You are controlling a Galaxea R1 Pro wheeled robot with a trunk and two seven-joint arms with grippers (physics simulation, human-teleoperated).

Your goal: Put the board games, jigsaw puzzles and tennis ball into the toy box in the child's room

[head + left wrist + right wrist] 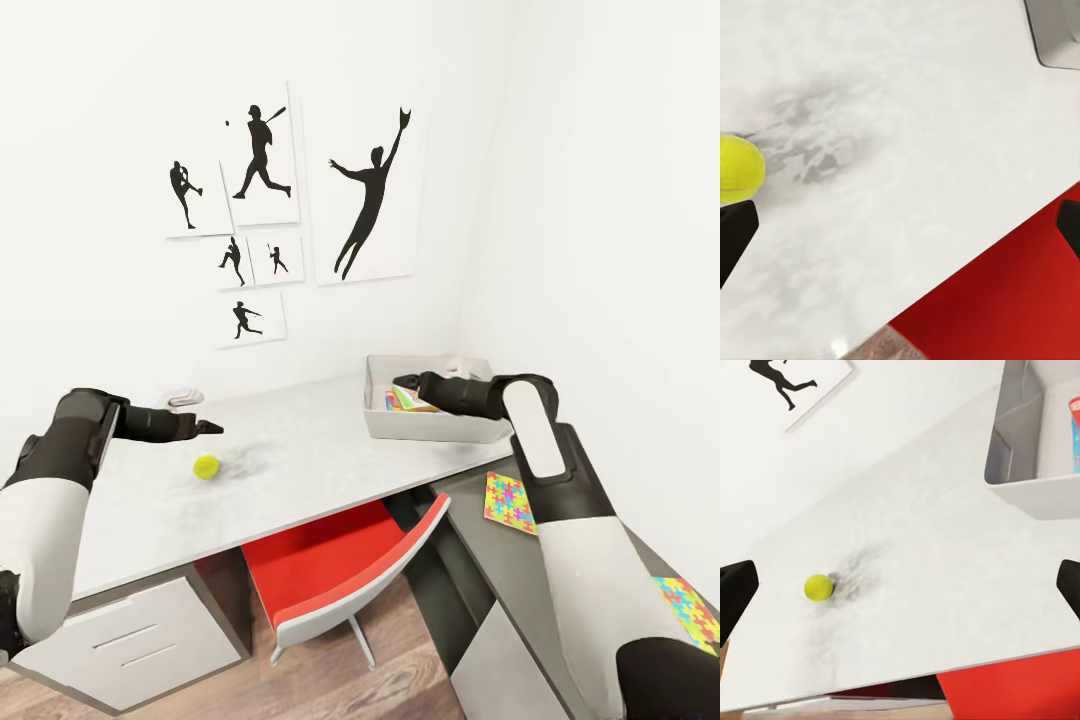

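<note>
The tennis ball (207,466) lies on the light grey table (320,455), just below and in front of my left gripper (205,428), which hovers open with nothing held. In the left wrist view the tennis ball (736,166) sits beside one fingertip (733,234), outside the gap. The toy box (430,428) stands at the table's far right corner with colourful board games (408,399) inside. My right gripper (400,383) hangs open and empty over the box. Two jigsaw puzzles (509,502) (690,610) lie flat on the dark grey top. From the right wrist, the ball (818,586) and toy box (1027,480) show.
A red chair (330,575) with a grey shell is tucked under the desk between the two tops. White drawer fronts (140,640) sit below the left end. Baseball silhouette posters (370,195) hang on the wall behind. A small grey object (183,398) rests at the table's back edge.
</note>
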